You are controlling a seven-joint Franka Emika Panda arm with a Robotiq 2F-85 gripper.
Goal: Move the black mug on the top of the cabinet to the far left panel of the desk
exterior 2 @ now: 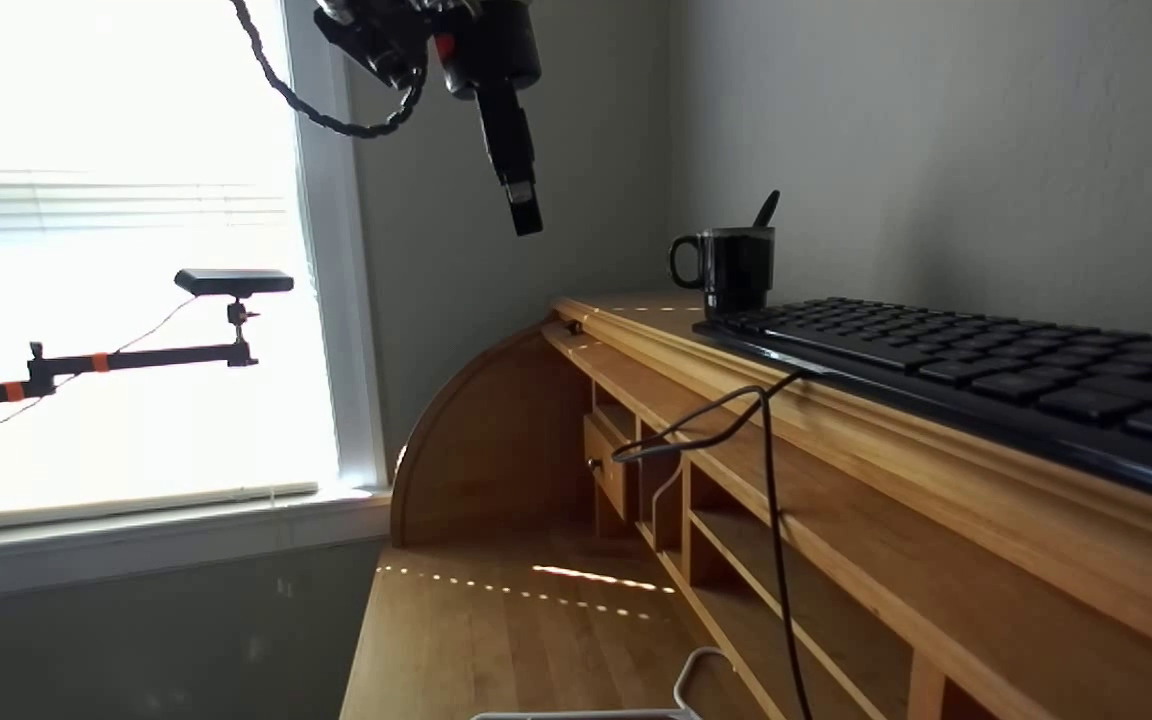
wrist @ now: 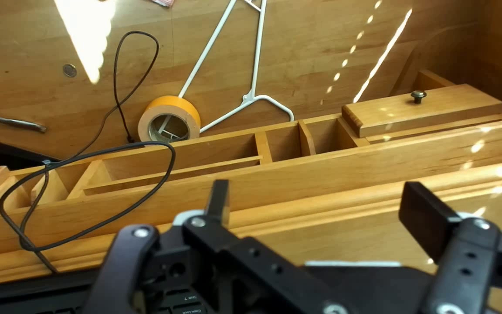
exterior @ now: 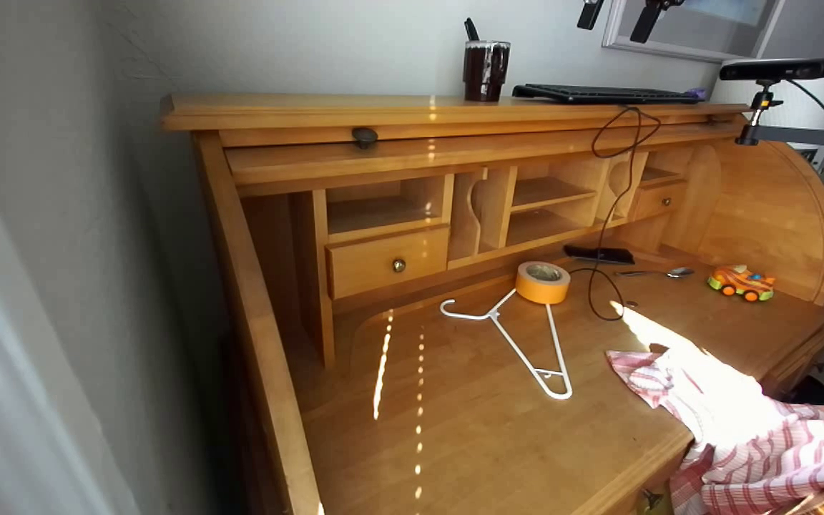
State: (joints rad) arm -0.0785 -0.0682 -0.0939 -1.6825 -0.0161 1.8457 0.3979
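The glossy black mug (exterior: 485, 71) stands upright on the top board of the cabinet (exterior: 297, 113), with a dark utensil sticking out. Its handle shows in an exterior view, where the mug (exterior 2: 739, 265) stands just beyond the keyboard. The mug is not visible in the wrist view. My gripper (wrist: 315, 194) is open and empty above the cabinet's front edge. It hangs in the air, higher than the mug and apart from it, in both exterior views (exterior: 616, 23) (exterior 2: 526, 215). The far left panel (exterior: 344, 436) of the desk (exterior: 498, 458) meets the upright side board.
A black keyboard (exterior: 605, 94) lies on the cabinet top beside the mug; its cable (exterior: 630, 186) hangs over the front. A white hanger (exterior: 519, 343), tape roll (exterior: 542, 290), spoon (exterior: 678, 272), toy car (exterior: 741, 283) and striped cloth (exterior: 777, 436) lie on the desk.
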